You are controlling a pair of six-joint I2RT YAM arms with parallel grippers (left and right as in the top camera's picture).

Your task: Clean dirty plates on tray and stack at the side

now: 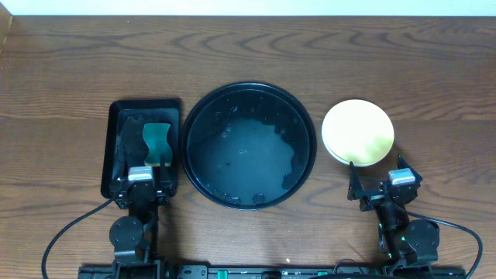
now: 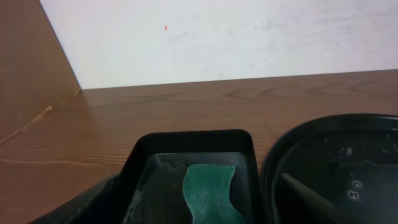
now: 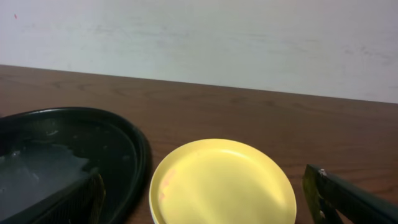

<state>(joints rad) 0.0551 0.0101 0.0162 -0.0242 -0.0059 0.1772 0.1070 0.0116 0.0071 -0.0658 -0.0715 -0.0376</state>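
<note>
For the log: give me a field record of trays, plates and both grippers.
round tray: centre, wet, no plates on it
plates: right of the tray, yellow on top, pale rim showing beneath
rectangular tray: left, holds a green sponge
left gripper: open, empty, above rectangular tray's near end
right gripper: open, empty, just short of the plates

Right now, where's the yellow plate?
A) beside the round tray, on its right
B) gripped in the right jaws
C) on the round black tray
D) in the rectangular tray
A: the yellow plate lies to the right of the round black tray, apart from its rim, with nothing gripping it.
</note>
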